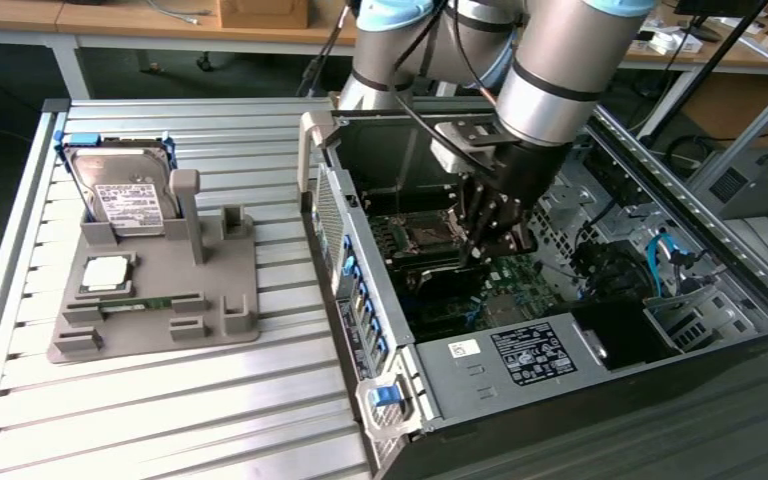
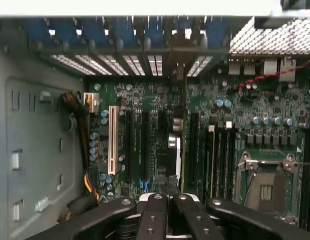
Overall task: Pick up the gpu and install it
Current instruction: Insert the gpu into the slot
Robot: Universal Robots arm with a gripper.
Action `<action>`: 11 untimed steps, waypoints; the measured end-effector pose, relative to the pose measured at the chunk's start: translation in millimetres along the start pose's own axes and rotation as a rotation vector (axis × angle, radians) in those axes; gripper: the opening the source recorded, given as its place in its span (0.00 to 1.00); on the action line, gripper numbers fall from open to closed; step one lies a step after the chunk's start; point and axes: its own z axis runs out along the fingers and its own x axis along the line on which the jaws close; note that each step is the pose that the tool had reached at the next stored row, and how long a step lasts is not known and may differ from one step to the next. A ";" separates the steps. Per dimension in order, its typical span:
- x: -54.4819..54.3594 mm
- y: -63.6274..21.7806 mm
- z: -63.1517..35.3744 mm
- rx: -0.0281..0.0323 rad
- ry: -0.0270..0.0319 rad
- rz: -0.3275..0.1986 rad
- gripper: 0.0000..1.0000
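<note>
**Hand down in the case, closed on nothing over the board**

I've got the hand [image 1: 494, 232] deep inside the open pc case [image 1: 411, 395], right above the motherboard [image 1: 518, 285]. In the wrist view the black fingers [image 2: 156, 212] sit pressed close together, empty, by the top edge of the gpu [image 2: 178, 145]. From that cam the card is edge-on: a thin dark strip w/ a silvery stretch, running straight away from the hand toward the rear slot openings. It stands upright among the long black expansion slots, beside the white slot [image 2: 113, 140]. Can't tell if its bottom edge is seated in a slot or just above one.

In the exterior view most of the card shows as a dark upright shape just below and left of the fingers; I also see the arm's grey wrist and the dark fingers pointing down, near the cpu socket [image 1: 427, 238].

On that view's left, on the slatted metal tabletop [image 1: 157, 400], the grey parts holder [image 1: 224, 320] carries the hard drive [image 1: 124, 195] upright, a cpu [image 1: 104, 272] lying flat and a green memory stick [image 1: 144, 304], all well apart from the hand.
</note>
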 end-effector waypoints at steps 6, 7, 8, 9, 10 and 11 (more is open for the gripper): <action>0.1 -17.3 -0.2 -0.0113 -0.0007 0.015 0.11; 0.1 -18.6 -0.2 -0.0116 -0.0009 0.019 0.11; 0.1 -20.5 -0.2 -0.0118 -0.0010 0.021 0.11; 0.2 -22.6 -0.3 -0.0120 -0.0010 0.022 0.11; 0.2 -24.6 -0.4 -0.0120 -0.0011 0.023 0.11; 0.2 -26.6 -0.9 -0.0122 -0.0009 0.024 0.11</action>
